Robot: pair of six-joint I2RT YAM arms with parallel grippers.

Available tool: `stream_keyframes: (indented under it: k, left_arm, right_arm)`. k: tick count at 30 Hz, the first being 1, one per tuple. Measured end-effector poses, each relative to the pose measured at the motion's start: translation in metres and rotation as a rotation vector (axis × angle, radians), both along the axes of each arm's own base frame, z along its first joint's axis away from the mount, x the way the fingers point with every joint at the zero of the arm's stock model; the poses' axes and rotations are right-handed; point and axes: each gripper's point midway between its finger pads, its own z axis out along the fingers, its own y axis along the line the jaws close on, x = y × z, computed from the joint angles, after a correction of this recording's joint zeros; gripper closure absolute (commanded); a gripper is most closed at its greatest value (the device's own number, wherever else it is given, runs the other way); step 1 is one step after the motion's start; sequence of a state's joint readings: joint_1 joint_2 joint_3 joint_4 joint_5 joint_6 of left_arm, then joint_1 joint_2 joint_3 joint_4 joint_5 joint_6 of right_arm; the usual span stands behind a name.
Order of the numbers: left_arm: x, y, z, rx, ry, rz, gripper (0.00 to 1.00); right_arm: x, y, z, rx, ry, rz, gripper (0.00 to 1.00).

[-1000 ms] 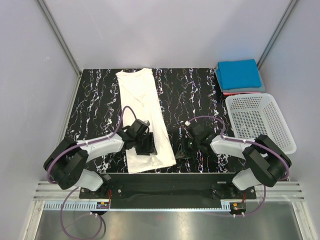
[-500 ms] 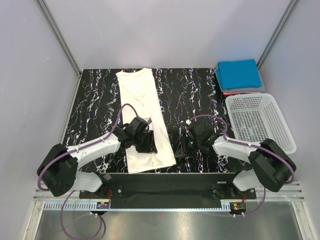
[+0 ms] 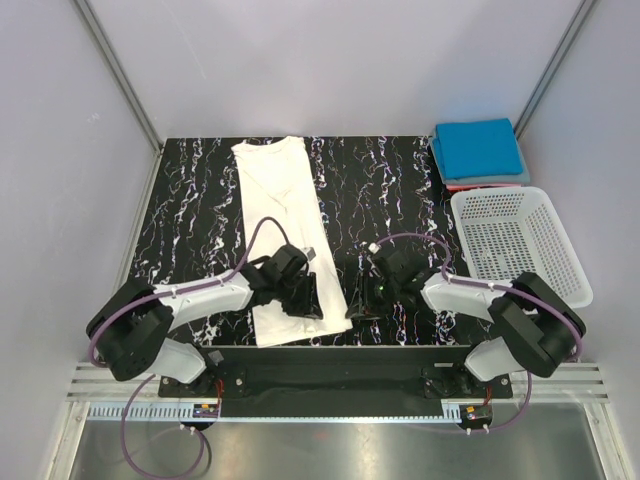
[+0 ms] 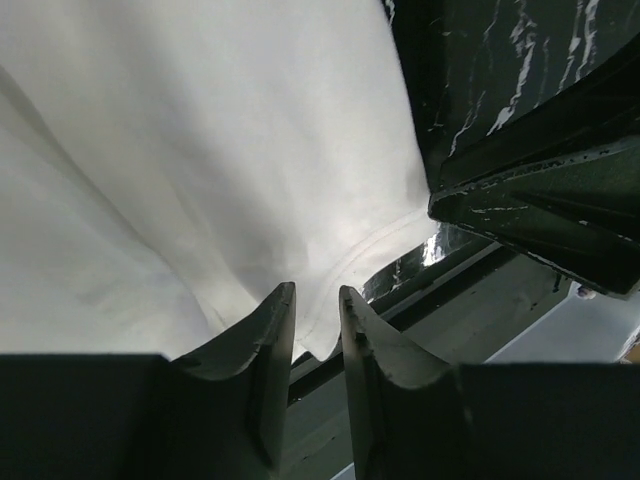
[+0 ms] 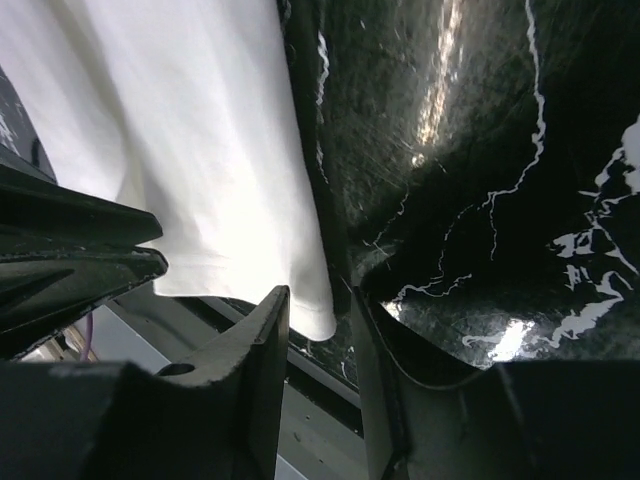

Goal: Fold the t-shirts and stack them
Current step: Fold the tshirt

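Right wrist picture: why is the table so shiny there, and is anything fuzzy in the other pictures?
Right wrist: light glares off the glossy table; the close claw looks dark and fuzzy. Left wrist: the shirt is washed out in the middle, so little detail shows there. Top view: even light, sharp, only soft shadows.

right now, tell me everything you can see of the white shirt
The white shirt is soft cloth, folded into a long narrow strip, flat on the black table, left of centre, reaching from far edge to near edge. The left end effector sits over its near hem; the right end effector is at its near right corner.
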State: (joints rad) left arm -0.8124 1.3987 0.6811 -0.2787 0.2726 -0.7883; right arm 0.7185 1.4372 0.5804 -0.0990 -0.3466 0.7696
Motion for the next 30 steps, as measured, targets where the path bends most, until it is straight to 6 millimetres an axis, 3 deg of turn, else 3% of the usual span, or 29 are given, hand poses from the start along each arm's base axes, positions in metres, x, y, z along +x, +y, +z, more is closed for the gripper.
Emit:
stream_keyframes:
  k: [3,5,6,8,10,11,14,21,23,30]
  left_arm:
    - [-0.008,0.002,-0.008,0.03,0.024,-0.006,0.76]
    - [-0.011,0.003,-0.011,0.048,0.03,-0.005,0.78]
    - [-0.012,0.004,-0.013,0.06,0.033,-0.003,0.78]
    - [-0.016,0.008,-0.018,0.09,0.039,0.001,0.83]
    - [-0.018,0.011,-0.021,0.116,0.043,0.008,0.89]
    - [-0.019,0.012,-0.022,0.125,0.046,0.012,0.97]
    - [-0.022,0.012,-0.024,0.138,0.049,0.019,1.0]
    - [-0.027,0.009,-0.024,0.158,0.039,0.031,1.0]
    - [-0.028,0.009,-0.024,0.173,0.03,0.036,1.0]
    - [-0.033,0.013,-0.024,0.233,0.013,0.042,1.0]
  right_arm:
    - [-0.009,0.003,-0.007,0.017,0.037,0.018,0.64]
    - [-0.011,0.005,-0.007,0.031,0.035,0.031,0.73]
    - [-0.013,0.005,-0.009,0.032,0.037,0.034,0.79]
    - [-0.017,0.004,-0.012,0.034,0.044,0.039,1.0]
    - [-0.02,0.002,-0.014,0.037,0.053,0.036,1.0]
    - [-0.02,0.002,-0.014,0.041,0.049,0.034,1.0]
    - [-0.022,0.001,-0.014,0.057,0.038,0.029,1.0]
    - [-0.025,-0.002,-0.014,0.083,0.025,0.016,0.9]
    - [-0.027,-0.003,-0.014,0.086,0.025,0.01,0.74]
    - [-0.026,-0.009,-0.007,0.043,0.008,0.002,0.6]
